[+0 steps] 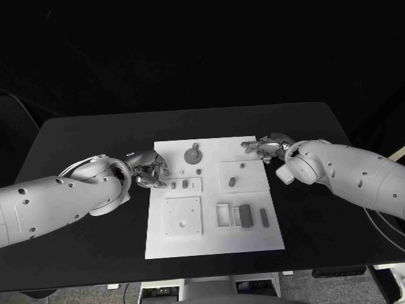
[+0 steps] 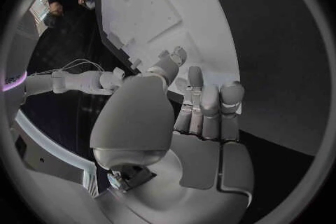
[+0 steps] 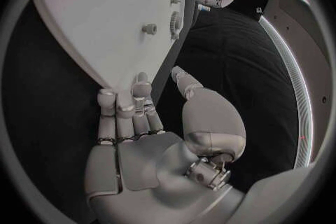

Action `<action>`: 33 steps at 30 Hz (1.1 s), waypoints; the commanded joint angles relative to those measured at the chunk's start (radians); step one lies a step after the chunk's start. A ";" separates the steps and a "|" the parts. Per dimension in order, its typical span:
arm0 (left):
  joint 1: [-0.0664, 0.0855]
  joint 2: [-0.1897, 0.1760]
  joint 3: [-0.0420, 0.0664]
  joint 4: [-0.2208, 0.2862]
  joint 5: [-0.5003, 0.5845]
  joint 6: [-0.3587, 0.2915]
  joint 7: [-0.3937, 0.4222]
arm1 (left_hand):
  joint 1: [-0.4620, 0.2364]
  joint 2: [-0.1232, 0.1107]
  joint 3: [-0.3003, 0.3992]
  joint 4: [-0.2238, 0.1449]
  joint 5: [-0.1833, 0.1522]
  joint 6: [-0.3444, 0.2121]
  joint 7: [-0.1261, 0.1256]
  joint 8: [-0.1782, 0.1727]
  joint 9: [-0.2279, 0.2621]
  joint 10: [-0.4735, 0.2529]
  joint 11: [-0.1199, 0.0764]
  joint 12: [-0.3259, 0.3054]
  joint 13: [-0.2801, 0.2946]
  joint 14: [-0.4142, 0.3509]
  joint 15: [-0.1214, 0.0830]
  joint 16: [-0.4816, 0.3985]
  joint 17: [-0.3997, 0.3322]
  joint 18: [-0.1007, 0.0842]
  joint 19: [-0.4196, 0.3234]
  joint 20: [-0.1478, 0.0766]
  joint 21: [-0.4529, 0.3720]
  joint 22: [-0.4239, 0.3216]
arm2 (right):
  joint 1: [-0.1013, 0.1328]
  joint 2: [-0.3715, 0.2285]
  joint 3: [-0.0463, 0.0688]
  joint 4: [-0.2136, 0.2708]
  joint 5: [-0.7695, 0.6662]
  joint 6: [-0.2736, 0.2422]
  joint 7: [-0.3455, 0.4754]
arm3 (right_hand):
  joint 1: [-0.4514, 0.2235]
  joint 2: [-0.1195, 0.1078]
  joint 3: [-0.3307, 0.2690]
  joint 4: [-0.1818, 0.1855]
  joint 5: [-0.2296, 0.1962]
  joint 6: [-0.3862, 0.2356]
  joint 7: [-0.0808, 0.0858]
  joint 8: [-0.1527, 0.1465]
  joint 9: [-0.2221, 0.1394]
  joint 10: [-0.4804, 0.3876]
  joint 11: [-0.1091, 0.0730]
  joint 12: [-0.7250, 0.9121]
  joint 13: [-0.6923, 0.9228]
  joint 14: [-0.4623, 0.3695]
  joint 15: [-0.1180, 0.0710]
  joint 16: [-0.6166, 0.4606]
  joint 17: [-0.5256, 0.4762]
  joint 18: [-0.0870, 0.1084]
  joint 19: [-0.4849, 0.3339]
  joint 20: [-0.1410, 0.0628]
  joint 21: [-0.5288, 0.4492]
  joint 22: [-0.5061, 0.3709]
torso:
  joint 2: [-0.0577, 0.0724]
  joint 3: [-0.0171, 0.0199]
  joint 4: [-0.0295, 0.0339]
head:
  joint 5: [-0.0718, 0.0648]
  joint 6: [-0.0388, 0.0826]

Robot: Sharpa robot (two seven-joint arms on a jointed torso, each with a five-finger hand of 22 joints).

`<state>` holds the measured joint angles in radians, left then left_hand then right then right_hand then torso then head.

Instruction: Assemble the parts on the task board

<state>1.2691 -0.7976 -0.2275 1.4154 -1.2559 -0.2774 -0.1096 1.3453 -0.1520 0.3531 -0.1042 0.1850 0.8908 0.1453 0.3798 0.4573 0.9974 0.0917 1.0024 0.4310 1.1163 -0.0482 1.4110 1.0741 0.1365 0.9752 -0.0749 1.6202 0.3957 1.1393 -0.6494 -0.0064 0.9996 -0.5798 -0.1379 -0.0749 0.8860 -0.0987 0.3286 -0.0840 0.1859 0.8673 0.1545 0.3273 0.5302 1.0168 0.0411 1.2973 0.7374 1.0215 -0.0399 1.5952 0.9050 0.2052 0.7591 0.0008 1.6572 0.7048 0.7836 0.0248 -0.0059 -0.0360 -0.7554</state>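
The left hand (image 1: 150, 170), silver metal with fingers spread and holding nothing, moves above the left edge of the flat white board (image 1: 257, 237) in the middle of the matte black table (image 1: 93, 133). Small grey parts (image 1: 245, 215) lie on the board. The right hand (image 1: 268, 148), likewise empty and spread, sits at the board's far right corner.

My left hand (image 1: 148, 170) and right hand (image 1: 268, 148) both hover low with fingers extended and apart, holding nothing, arms angled inward.
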 commanded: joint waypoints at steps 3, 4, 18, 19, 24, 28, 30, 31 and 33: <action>0.001 0.007 0.009 -0.028 0.096 -0.091 0.111 | 0.023 0.004 0.047 0.006 0.007 0.037 0.006 0.010 0.006 -0.007 0.005 -0.021 -0.013 -0.004 0.003 -0.008 -0.005 0.034 -0.005 0.001 -0.007 -0.005 | -0.004 -0.002 -0.002 -0.001 0.004 -0.007 0.019 | -0.013 0.001 -0.003 0.004 0.000 0.000 0.007 -0.006 -0.001 -0.005 0.003 -0.005 -0.001 -0.002 -0.008 -0.005 -0.001 0.027 0.001 -0.002 0.126 -0.002 | 0.000 0.0022 -0.0002 | 0.003 0.012; 0.001 0.011 0.010 -0.038 0.110 -0.094 0.127 | 0.024 0.006 0.062 0.010 0.007 0.050 0.007 0.014 0.008 -0.004 0.006 -0.028 -0.018 -0.004 0.004 -0.010 -0.007 0.033 -0.005 0.002 -0.009 -0.006 | -0.004 -0.002 -0.002 -0.002 0.010 -0.007 0.024 | -0.013 0.001 -0.003 0.004 0.000 0.000 0.007 -0.006 -0.001 -0.005 0.003 -0.005 -0.001 -0.002 -0.008 -0.005 -0.001 0.027 0.001 -0.002 0.126 -0.002 | 0.000 0.0018 -0.0004 | 0.004 0.013; 0.003 0.126 0.027 -0.168 0.027 -0.078 0.246 | -0.010 0.000 0.089 0.033 0.001 0.105 0.003 0.033 0.019 0.038 -0.001 -0.034 -0.026 0.008 0.005 -0.009 -0.011 0.030 0.005 0.002 -0.004 -0.006 | -0.004 0.001 -0.002 -0.007 0.016 -0.010 0.031 | -0.012 0.003 -0.003 0.004 0.001 0.000 0.006 -0.006 -0.001 -0.005 0.003 -0.005 -0.001 -0.002 -0.008 -0.005 -0.001 0.027 0.001 -0.002 0.126 -0.002 | 0.001 0.0018 -0.0030 | 0.014 0.043; 0.003 0.134 0.027 -0.172 0.026 -0.084 0.249 | -0.020 -0.001 0.084 0.035 0.001 0.107 0.002 0.032 0.019 0.042 -0.002 -0.036 -0.027 0.011 0.005 -0.008 -0.011 0.030 0.007 0.002 -0.003 -0.005 | -0.004 0.002 -0.002 -0.007 0.016 -0.010 0.031 | -0.012 0.003 -0.003 0.004 0.001 0.000 0.006 -0.006 -0.001 -0.005 0.003 -0.005 -0.001 -0.002 -0.008 -0.005 -0.001 0.027 0.001 -0.002 0.126 -0.002 | 0.001 0.0022 -0.0033 | 0.014 0.046; 0.003 0.170 0.027 -0.186 0.015 -0.079 0.253 | -0.054 -0.008 0.055 0.029 0.001 0.084 -0.001 0.010 0.012 0.080 -0.013 -0.020 -0.021 0.035 -0.002 0.006 -0.006 0.036 0.028 -0.004 0.014 0.001 | -0.004 0.003 -0.002 -0.006 0.016 -0.011 0.030 | -0.012 0.003 -0.002 0.004 0.001 0.000 0.006 -0.006 -0.001 -0.005 0.003 -0.005 -0.001 -0.002 -0.008 -0.005 -0.001 0.027 0.001 -0.002 0.126 -0.002 | 0.001 0.0017 -0.0021 | 0.015 0.051; 0.002 0.197 0.026 -0.196 -0.008 -0.055 0.255 | -0.060 -0.011 0.033 0.013 0.002 0.077 -0.004 0.000 0.009 0.098 -0.021 -0.003 -0.013 0.048 -0.008 0.019 0.000 0.041 0.039 -0.007 0.026 0.006 | -0.004 0.005 -0.002 -0.006 0.016 -0.015 0.030 | -0.012 0.003 -0.002 0.004 0.001 0.000 0.006 -0.006 -0.001 -0.006 0.003 -0.005 -0.001 -0.002 -0.008 -0.005 -0.001 0.027 0.001 -0.002 0.126 -0.002 | 0.002 0.0015 -0.0012 | 0.012 0.052; 0.002 0.211 0.026 -0.204 -0.029 -0.026 0.248 | -0.040 -0.003 0.031 -0.005 0.005 0.068 -0.012 -0.011 0.006 0.112 -0.028 0.018 -0.001 0.061 -0.015 0.037 0.009 0.047 0.054 -0.011 0.042 0.013 | -0.004 0.006 -0.002 -0.007 0.016 -0.016 0.030 | -0.012 0.003 -0.002 0.004 0.001 0.000 0.006 -0.006 -0.001 -0.006 0.003 -0.005 -0.001 -0.002 -0.008 -0.005 -0.001 0.027 0.001 -0.002 0.126 -0.002 | 0.002 0.0003 -0.0019 | 0.011 0.052; 0.002 0.222 0.026 -0.212 -0.048 -0.009 0.248 | -0.028 -0.001 0.033 -0.010 0.005 0.060 -0.018 -0.019 0.003 0.117 -0.031 0.032 0.007 0.068 -0.018 0.048 0.014 0.050 0.062 -0.012 0.051 0.017 | -0.004 0.006 -0.002 -0.007 0.016 -0.017 0.030 | -0.012 0.003 -0.002 0.004 0.001 0.000 0.006 -0.006 -0.001 -0.006 0.003 -0.005 -0.001 -0.002 -0.008 -0.005 -0.001 0.027 0.001 -0.002 0.126 -0.002 | 0.002 0.0001 -0.0021 | 0.011 0.052; 0.002 0.236 0.026 -0.222 -0.068 0.003 0.245 | -0.015 0.005 0.035 -0.010 0.005 0.052 -0.027 -0.030 -0.001 0.129 -0.038 0.069 0.028 0.085 -0.026 0.079 0.030 0.057 0.082 -0.015 0.077 0.028 | -0.004 0.007 -0.002 -0.008 0.016 -0.019 0.030 | -0.012 0.003 -0.002 0.004 0.001 0.000 0.006 -0.006 -0.001 -0.006 0.003 -0.005 -0.001 -0.002 -0.008 -0.005 -0.001 0.027 0.001 -0.002 0.126 -0.002 | 0.002 -0.0001 -0.0021 | 0.010 0.052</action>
<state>1.2704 -0.5703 -0.2023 1.1990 -1.2619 -0.3259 0.1209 1.3234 -0.1477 0.3873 -0.1107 0.1888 0.9457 0.1189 0.3519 0.4571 1.1192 0.0480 1.0678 0.4567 1.1975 -0.0747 1.4865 1.1025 0.1297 1.0533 -0.0895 1.6571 0.4226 1.1374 -0.6450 -0.0073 0.9928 -0.5648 -0.1544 -0.0519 0.8820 -0.0946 0.3286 -0.0841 0.1859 0.8651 0.1532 0.3273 0.5304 1.0168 0.0411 1.2973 0.7376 1.0214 -0.0398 1.5952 0.9051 0.2051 0.7591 0.0008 1.6573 0.7047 0.7852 0.0256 -0.0078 -0.0247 -0.7032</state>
